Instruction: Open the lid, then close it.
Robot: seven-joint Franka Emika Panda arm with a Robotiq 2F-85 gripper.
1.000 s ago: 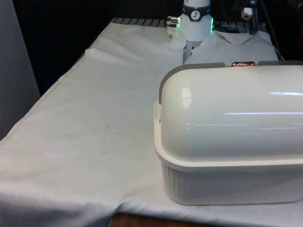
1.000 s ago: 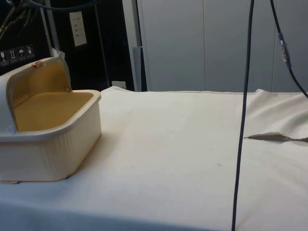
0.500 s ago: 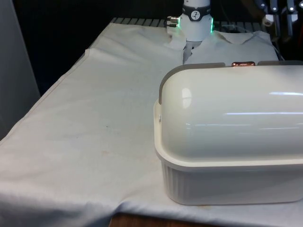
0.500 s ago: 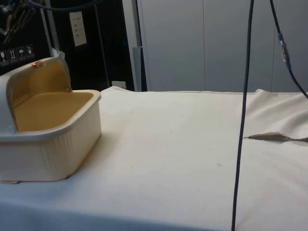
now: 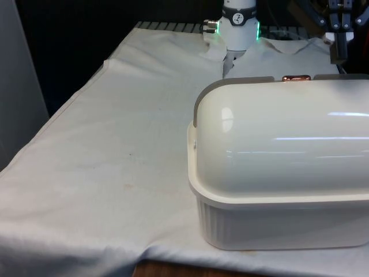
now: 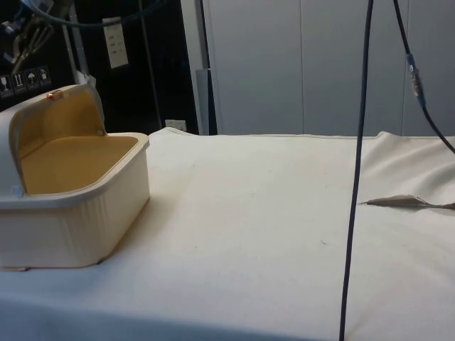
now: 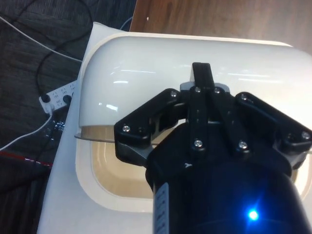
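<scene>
Lid [image 5: 277,138] rolled open on bread box [image 6: 75,213]; gripper [image 7: 201,80] above lid, fingers clenched, grasping nothing.

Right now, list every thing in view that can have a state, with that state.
Bread box: resting on the white cloth, its inside showing in the side view.
Lid: open, rolled back over the box's rear.
Copper handle: at the lid's top edge, untouched.
Tool: above the box, touching nothing.

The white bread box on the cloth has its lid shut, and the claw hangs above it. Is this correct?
Not quite. The lid of the bread box is open: the side view shows it rolled back over the tan inside. The claw does hang above it.
</scene>
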